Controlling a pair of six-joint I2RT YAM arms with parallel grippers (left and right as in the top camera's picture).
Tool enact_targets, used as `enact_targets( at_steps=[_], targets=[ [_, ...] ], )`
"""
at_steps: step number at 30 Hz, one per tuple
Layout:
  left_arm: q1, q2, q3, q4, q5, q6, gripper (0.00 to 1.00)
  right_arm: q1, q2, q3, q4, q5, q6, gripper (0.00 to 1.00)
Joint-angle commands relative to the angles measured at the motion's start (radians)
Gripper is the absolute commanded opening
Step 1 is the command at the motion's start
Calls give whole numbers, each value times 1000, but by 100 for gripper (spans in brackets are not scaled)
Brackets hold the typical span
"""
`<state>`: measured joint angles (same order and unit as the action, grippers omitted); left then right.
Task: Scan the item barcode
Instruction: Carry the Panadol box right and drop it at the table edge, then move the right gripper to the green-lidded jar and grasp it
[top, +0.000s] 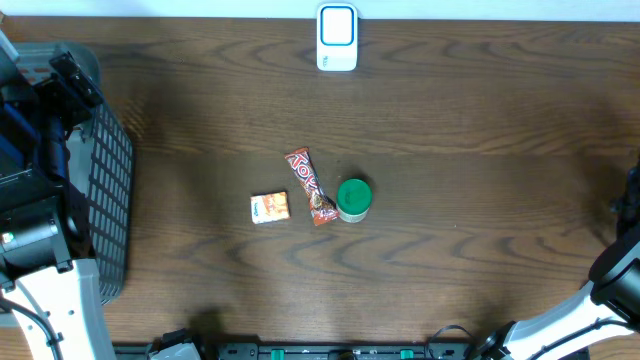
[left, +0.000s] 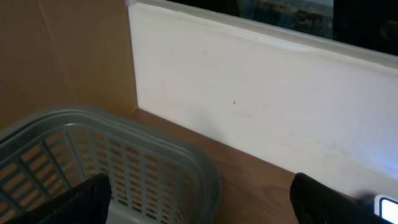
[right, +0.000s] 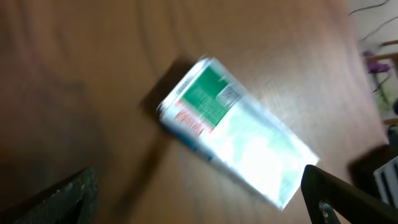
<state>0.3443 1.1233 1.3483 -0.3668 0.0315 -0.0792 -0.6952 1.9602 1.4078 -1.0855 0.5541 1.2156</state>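
Dark wood-grain bench (top: 480, 130) is recorded in the overhead view. White scanner (top: 337, 38) stands at top centre. At mid-frame a red candy bar (top: 310, 186), lettering partly read as "TOK", lies between a small orange box (top: 269, 207) and a green-lidded jar (top: 353, 199). Grey basket (top: 105, 200) sits at left. In the right wrist view a blurred white packet (right: 233, 130) with green and red panels is seen mid-frame; its print is unreadable. Right gripper (right: 200, 199) jaws are spread wide, packet untouched. Left gripper (left: 202, 202) jaws are wide apart above the basket, holding nothing.
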Motion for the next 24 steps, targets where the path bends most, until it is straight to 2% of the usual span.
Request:
enact_targets(
  at_steps=[1, 6, 9, 13, 20, 24],
  targets=[
    [-3, 0, 4, 1, 9, -8, 91, 10, 7, 122, -21, -172, -150, 99],
    [-3, 0, 4, 1, 10, -8, 91, 81, -19, 275, -87, -397, -238, 99],
    [-3, 0, 4, 1, 10, -8, 91, 172, -55, 313, -84, -512, -275, 99],
    [-3, 0, 4, 1, 10, -9, 91, 373, -96, 319, -60, -585, -307, 99],
    [-3, 0, 4, 1, 10, -8, 91, 777, -88, 319, -9, -720, -620, 99],
    [-3, 0, 4, 1, 10, -8, 91, 958, -88, 319, -10, -784, -728, 99]
  ],
)
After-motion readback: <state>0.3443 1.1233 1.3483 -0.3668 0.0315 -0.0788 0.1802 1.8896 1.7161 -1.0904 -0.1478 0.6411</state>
